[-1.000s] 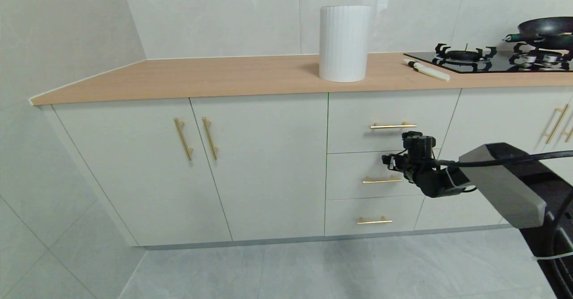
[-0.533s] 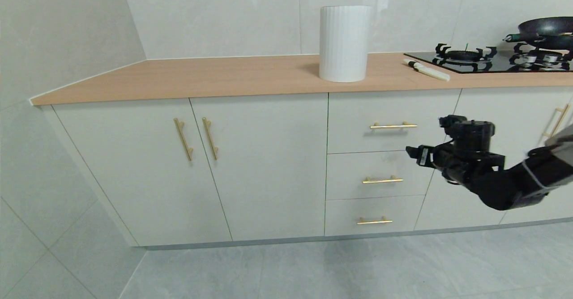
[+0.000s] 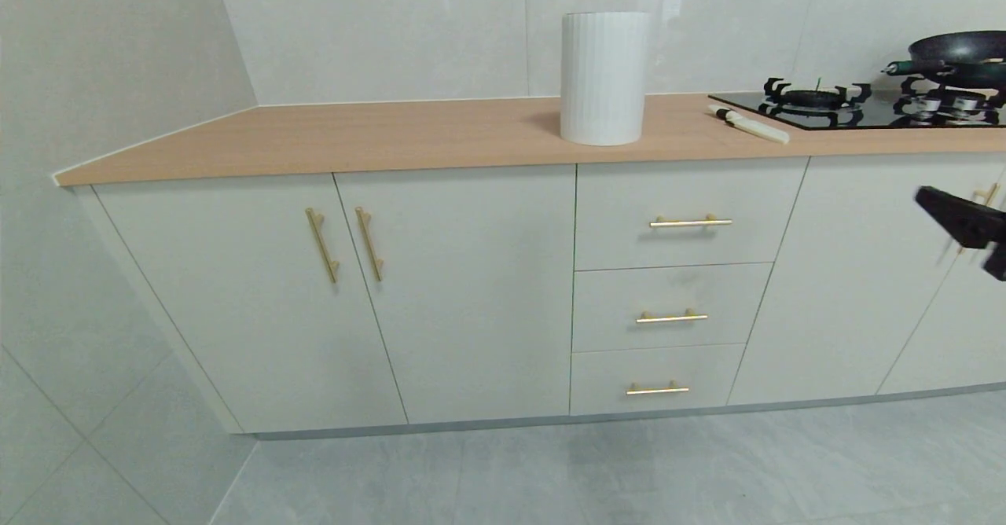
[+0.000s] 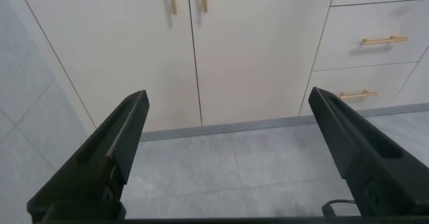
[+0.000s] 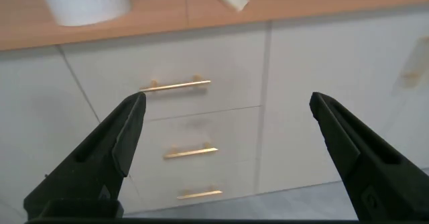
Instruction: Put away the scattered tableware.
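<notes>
Both sets of jaws are sitting spread wide, gripping nothing. Left gripper is hanging over the floor in front of the cabinet doors. Right gripper is facing the drawer stack under the table. Knife is lying on the table, just beside the stove and near the white ribbed container. Dark pan is sitting on a far burner.

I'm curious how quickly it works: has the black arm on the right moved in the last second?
Yes. The right gripper moved rightward and up, away from the drawer handles.
</notes>
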Robot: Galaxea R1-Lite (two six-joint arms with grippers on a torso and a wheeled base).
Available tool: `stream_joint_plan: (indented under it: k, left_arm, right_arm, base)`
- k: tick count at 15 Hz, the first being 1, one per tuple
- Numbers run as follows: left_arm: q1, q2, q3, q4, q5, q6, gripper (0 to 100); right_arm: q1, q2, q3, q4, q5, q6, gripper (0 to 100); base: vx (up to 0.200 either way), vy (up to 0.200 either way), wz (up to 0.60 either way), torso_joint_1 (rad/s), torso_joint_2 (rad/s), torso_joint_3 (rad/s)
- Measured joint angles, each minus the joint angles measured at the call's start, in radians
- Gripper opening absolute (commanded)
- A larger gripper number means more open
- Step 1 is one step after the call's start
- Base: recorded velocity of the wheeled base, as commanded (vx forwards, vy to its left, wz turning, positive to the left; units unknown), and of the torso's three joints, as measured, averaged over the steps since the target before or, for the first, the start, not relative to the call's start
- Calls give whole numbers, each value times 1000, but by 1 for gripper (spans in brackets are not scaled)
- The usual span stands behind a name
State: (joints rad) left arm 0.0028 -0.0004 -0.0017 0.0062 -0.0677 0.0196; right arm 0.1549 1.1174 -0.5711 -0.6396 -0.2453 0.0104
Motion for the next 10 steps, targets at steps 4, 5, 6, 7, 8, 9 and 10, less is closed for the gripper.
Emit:
stream_joint_plan:
  k: [4, 5, 6, 7, 8, 9, 10]
  left_arm:
    - [0, 0, 0, 0, 0, 0, 100]
    - [0, 0, 0, 0, 0, 0, 100]
    - [0, 0, 0, 0, 0, 0, 100]
    - [0, 0, 0, 0, 0, 0, 100]
    - [0, 0, 0, 0, 0, 0, 100]
    - [0, 0, 0, 0, 0, 0, 100]
    - [0, 0, 0, 0, 0, 0, 100]
  right_arm:
    - [-1, -500, 61, 487, -50, -126, 100]
    - [-2, -617, 61, 618, -89, -153, 100]
    - [-5, -717, 61, 726, -141, -175, 100]
    - [-14, -792, 67, 773, -178, -186, 100]
    - [-30, -864, 85, 808, -206, -195, 100]
    - [-53, -920, 112, 824, -217, -199, 100]
    - [-73, -958, 136, 825, -214, -197, 100]
  base:
    - [0, 0, 0, 0, 0, 0]
    - [0, 0, 0, 0, 0, 0]
    - [0, 0, 0, 0, 0, 0]
    - [0, 0, 0, 0, 0, 0]
    - [0, 0, 0, 0, 0, 0]
    - [0, 0, 0, 0, 0, 0]
    - [0, 0, 0, 0, 0, 0]
